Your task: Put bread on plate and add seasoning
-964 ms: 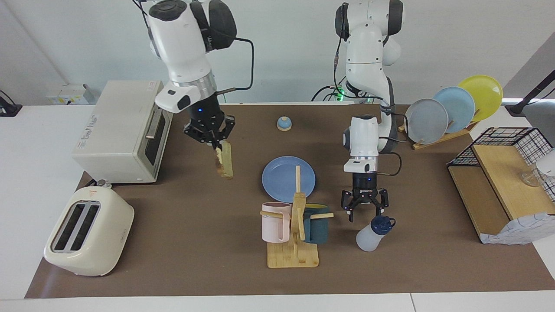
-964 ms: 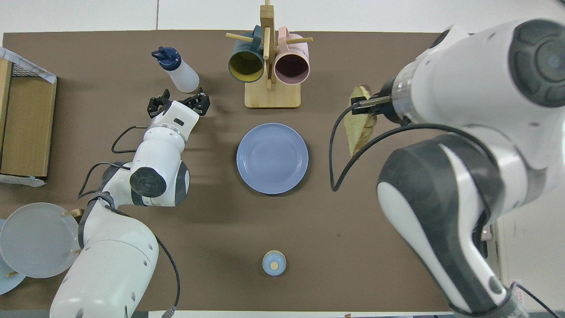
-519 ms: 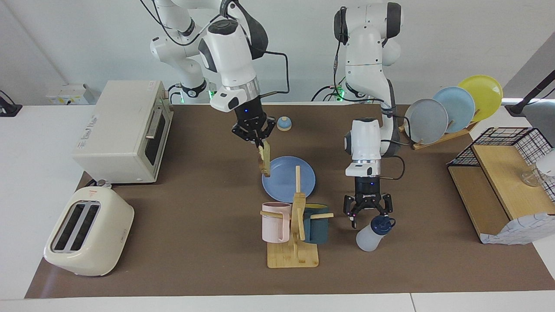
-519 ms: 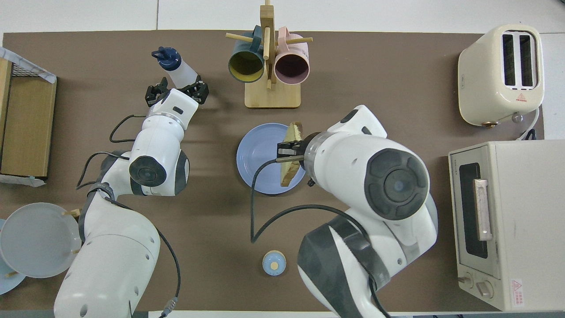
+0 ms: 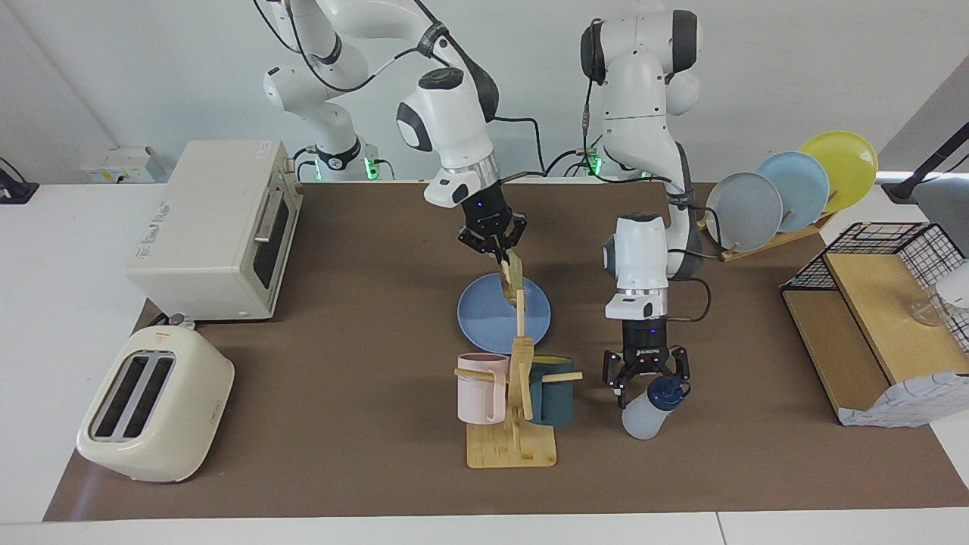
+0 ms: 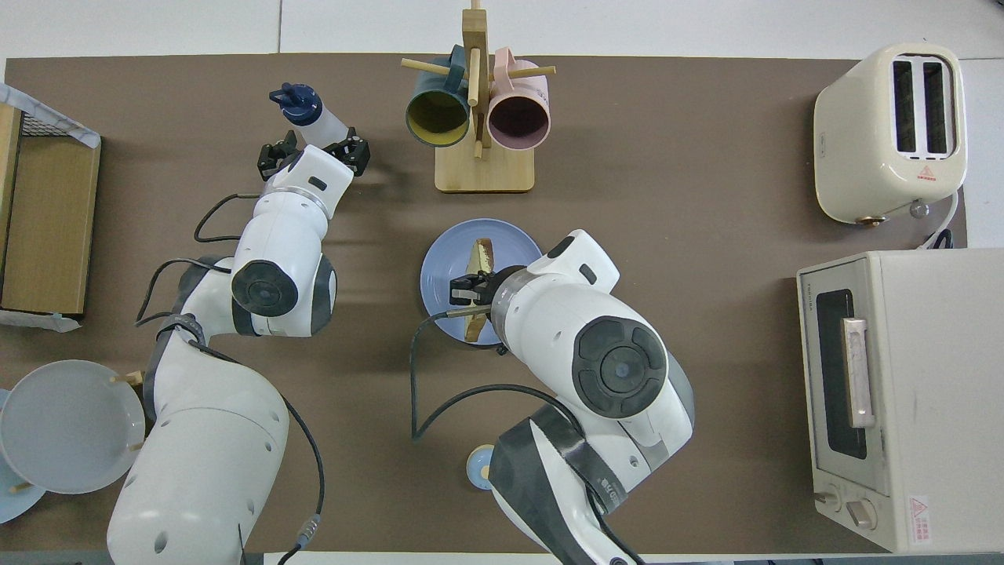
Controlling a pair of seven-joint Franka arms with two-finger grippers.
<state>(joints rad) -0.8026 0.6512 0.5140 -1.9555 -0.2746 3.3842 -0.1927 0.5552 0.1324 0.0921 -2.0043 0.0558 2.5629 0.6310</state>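
The bread (image 5: 515, 277) hangs edge-on from my right gripper (image 5: 500, 253), which is shut on its top edge. It hangs over the blue plate (image 5: 484, 325), its lower edge still several cm above the plate's surface. From overhead the bread (image 6: 480, 257) shows over the plate (image 6: 441, 271) under my right gripper (image 6: 469, 290). The seasoning (image 5: 646, 412) stands upright, its navy cap (image 5: 666, 392) uppermost, near the mug rack toward the left arm's end. My left gripper (image 5: 646, 382) is open, its fingers either side of the bottle's top. From overhead the seasoning (image 6: 310, 114) pokes out past my left gripper (image 6: 314, 154).
A wooden mug rack (image 5: 513, 424) with a pink and a teal mug stands just farther from the robots than the plate. A toaster (image 5: 155, 405) and toaster oven (image 5: 212, 227) sit at the right arm's end. A plate rack (image 5: 787, 189) and wire shelf (image 5: 878, 318) stand at the left arm's end.
My right arm has carried the bread from beside the toaster oven to over the plate. My left gripper has edged forward, open, around the seasoning's top.
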